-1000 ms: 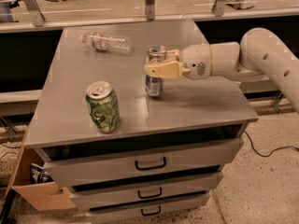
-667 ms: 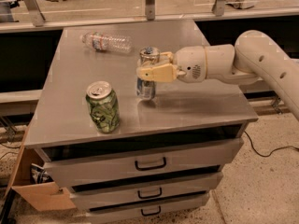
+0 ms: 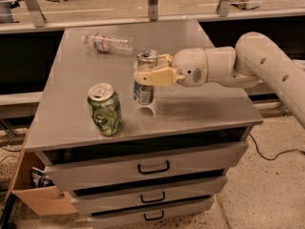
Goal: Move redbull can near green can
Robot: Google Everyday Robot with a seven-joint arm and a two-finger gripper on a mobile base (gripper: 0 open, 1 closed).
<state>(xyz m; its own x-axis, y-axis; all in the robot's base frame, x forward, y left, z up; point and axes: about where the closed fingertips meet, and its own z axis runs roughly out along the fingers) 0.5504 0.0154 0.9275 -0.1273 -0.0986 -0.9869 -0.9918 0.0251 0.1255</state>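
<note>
The redbull can [image 3: 144, 91], slim and silver with blue markings, stands upright in the middle of the grey cabinet top [image 3: 200, 113]. My gripper [image 3: 148, 70] comes in from the right and is shut on the redbull can around its upper half. The green can [image 3: 105, 109], wider with a leafy green body and a silver top, stands upright near the front left of the top, a short gap to the left of the redbull can.
A clear plastic bottle [image 3: 108, 43] lies on its side at the back left of the top. The cabinet has three drawers [image 3: 152, 167] below. A cardboard box [image 3: 33, 194] sits on the floor at the lower left. A rail runs behind.
My gripper has carried the redbull can leftward across the top, closing the gap to the green can. The green can and the bottle have not moved.
</note>
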